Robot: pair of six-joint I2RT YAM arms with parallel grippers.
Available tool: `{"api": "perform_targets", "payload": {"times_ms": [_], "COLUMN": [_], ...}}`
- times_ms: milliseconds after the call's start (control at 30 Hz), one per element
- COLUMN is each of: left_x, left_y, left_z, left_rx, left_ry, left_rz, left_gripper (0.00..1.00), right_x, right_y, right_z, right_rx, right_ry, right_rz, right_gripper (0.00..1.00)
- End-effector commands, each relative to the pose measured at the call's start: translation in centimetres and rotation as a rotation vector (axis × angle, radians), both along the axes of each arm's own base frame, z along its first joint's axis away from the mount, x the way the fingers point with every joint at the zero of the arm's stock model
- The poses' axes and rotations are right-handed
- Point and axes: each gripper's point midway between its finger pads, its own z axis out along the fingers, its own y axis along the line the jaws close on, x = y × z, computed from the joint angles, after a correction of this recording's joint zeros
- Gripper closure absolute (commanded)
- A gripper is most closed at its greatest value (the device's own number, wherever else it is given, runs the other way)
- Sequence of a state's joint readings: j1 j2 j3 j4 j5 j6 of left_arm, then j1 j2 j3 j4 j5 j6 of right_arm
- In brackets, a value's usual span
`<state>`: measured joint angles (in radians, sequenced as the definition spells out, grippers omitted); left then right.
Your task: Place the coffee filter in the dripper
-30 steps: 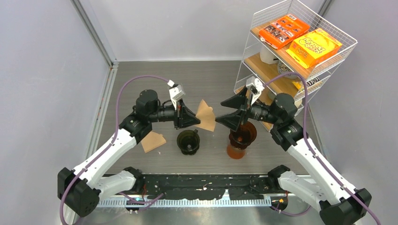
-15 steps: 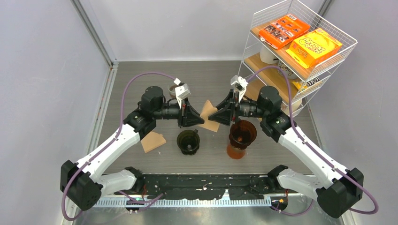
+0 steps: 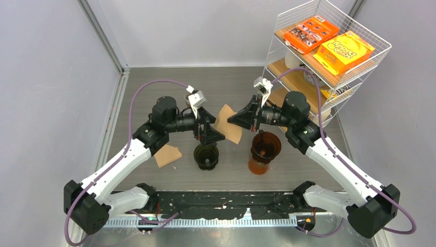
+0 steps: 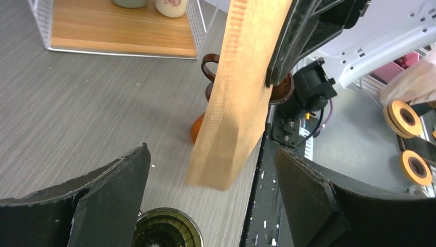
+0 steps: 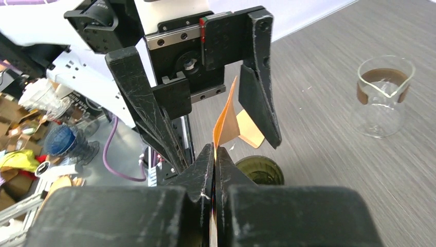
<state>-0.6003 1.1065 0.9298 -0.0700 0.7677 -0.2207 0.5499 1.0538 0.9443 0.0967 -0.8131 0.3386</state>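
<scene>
Brown coffee filter [image 3: 231, 132] in right jaws (left jaws apart)

Grey wood-grain laminate table [image 3: 154, 87] here. Sitting on it: flat brown paper coffee filter [image 3: 167, 155] on the left, dark green round plastic dripper [image 3: 206, 155] beside it, amber translucent dripper stack [image 3: 265, 147] further right, clear glass beaker [image 5: 384, 95] at the back, white wire shelf rack [image 3: 329, 46] far right.

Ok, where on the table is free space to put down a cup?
Free: the table along the back wall, and the near strip in front of the dark dripper and amber dripper. Crowded: the middle, where left gripper, right gripper and coffee filter meet.
</scene>
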Motion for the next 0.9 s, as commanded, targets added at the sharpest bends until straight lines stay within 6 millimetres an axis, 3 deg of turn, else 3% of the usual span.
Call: {"api": "perform_targets", "payload": {"times_ms": [0, 267, 467, 567, 767, 867], "left_x": [0.9, -1.6, -2.4, -2.4, -1.7, -1.2], "left_y": [0.9, -0.3, -0.3, -0.2, 0.0, 0.1], "left_z": [1.5, 4.5, 5.4, 5.4, 5.2, 5.1], "left_rx": [-0.05, -0.249, -0.297, -0.297, -0.281, -0.277], "left_ry": [-0.013, 0.113, 0.106, 0.103, 0.092, 0.087], "left_rz": [0.111, -0.137, -0.182, -0.175, -0.116, -0.071], "left_gripper": [0.0, 0.0, 0.0, 0.11, 0.49, 0.58], "right_x": [-0.1, -1.5, 0.1, 1.4, 2.4, 2.4], "right_y": [-1.0, -0.7, -0.4, -0.5, -0.6, -0.9], "right_z": [3.8, 4.9, 4.7, 4.7, 4.4, 4.2], "right_rx": [0.054, 0.095, 0.095, 0.096, 0.104, 0.11], "right_ry": [-0.094, -0.102, -0.095, -0.092, -0.07, -0.072], "right_rz": [-0.074, 0.003, -0.049, -0.114, -0.166, -0.186], "right_gripper": [0.95, 0.95, 0.95, 0.95, 0.95, 0.95]}}
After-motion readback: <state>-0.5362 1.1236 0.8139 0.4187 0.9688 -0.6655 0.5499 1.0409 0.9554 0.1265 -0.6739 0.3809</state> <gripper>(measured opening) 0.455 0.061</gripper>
